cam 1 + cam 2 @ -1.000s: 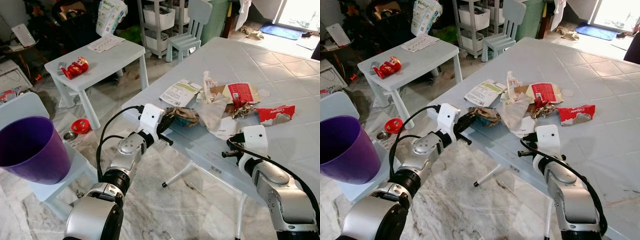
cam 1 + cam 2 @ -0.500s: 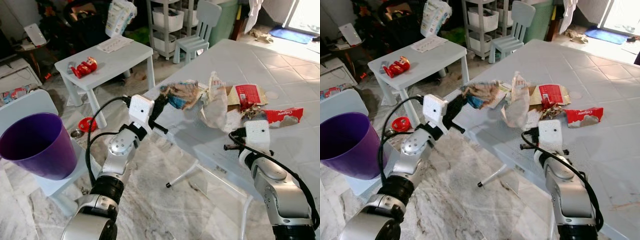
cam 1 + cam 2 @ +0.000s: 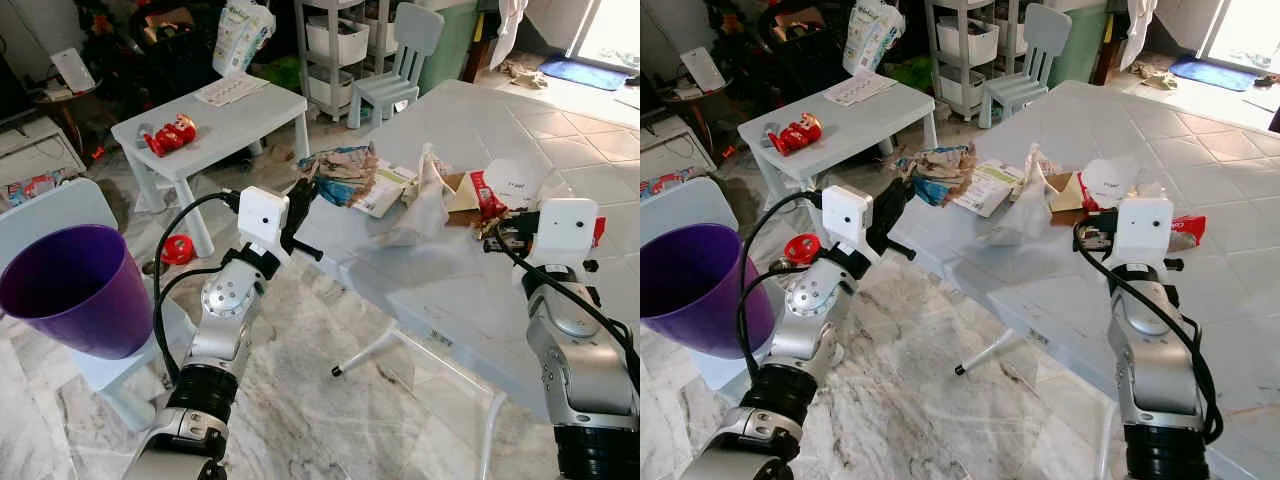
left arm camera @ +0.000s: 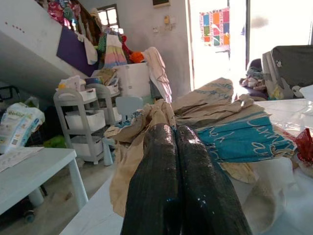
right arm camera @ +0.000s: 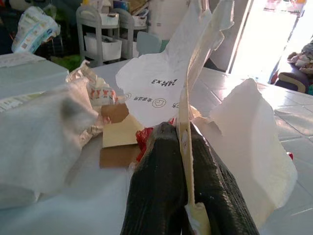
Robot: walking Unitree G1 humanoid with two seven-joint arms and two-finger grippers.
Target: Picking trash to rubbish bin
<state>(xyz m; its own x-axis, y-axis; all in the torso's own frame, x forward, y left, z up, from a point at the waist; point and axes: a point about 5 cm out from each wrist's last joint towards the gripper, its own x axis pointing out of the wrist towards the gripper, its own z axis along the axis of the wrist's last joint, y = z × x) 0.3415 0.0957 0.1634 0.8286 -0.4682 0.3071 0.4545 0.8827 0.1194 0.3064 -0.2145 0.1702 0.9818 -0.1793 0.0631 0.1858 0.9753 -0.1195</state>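
Left gripper (image 3: 303, 192): fingers pressed together on a crumpled brown-and-blue wrapper (image 3: 342, 172), held clear above the near-left corner of the large table (image 3: 450, 290).
Left wrist check: the 2 black fingers (image 4: 161, 176) meet with the wrapper's paper pinched between them; grip looks secure.
Right gripper (image 3: 1092, 236): raised over the right part of the trash pile, fingers clamped on a thin white paper sheet (image 5: 161, 83) that stands up from between them.
Rubbish bin (image 3: 70, 300): purple, open top, standing on a low pale seat to the robot's left, well apart from the table; its inside cannot be seen from here.
Trash left on table: a printed leaflet (image 3: 385, 190), a crumpled white bag (image 3: 425, 205), a cardboard scrap (image 5: 120, 134), red wrappers (image 3: 482, 195).
Small side table (image 3: 215, 120): carries a red packet (image 3: 170, 133) and a sheet of paper; not part of the current reach.
Progress: early, by my judgement. 2 pieces are gripped and lifted, 0 are seen in the bin.
Remaining: turn toward the bin, carry both pieces over its mouth, release, then return for the rest of the pile.
Risk: the white sheet is thin and loosely held at 1 edge; it may tear or slip in transit.
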